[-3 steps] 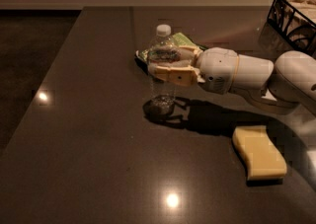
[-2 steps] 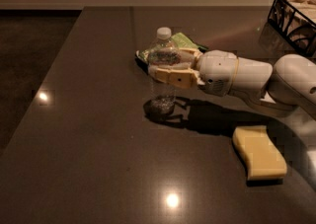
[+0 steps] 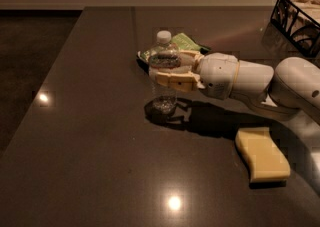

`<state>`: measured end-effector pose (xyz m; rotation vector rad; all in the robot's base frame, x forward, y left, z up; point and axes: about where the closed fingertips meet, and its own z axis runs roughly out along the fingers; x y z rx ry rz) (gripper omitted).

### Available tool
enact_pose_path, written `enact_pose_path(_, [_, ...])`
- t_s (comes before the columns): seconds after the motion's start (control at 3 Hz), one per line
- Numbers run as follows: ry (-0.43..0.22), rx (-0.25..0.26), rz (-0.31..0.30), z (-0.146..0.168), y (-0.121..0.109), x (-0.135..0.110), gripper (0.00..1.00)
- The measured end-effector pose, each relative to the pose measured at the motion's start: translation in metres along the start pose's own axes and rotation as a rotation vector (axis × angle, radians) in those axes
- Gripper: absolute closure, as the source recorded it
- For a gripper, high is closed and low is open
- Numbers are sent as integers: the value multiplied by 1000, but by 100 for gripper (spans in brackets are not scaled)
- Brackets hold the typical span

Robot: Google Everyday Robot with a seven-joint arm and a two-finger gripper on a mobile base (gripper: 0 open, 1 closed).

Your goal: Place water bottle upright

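Observation:
The water bottle [image 3: 163,53] is clear ribbed plastic with a white cap. It stands upright on the dark table [image 3: 90,136], its base touching the top. My gripper [image 3: 165,70] reaches in from the right, with a cream finger on each side of the bottle's middle, opening around it. The white arm stretches off to the right edge.
A green packet [image 3: 186,42] lies just behind the bottle. A yellow sponge [image 3: 262,160] lies at the front right. A black wire basket [image 3: 299,17] stands at the back right. The table's left edge runs diagonally at the left.
Bottle and gripper hold almost the same place. The bottle stays upright between the fingers with its base on the table.

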<state>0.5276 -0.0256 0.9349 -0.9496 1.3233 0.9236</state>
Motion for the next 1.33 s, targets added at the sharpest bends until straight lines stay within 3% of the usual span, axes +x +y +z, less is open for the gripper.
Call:
enact_pose_path(0.33, [0, -6, -1, 3, 2, -1, 27])
enact_pose_path(0.67, [0, -10, -2, 5, 3, -2, 4])
enact_pose_path(1.33, [0, -12, -3, 6, 4, -2, 0])
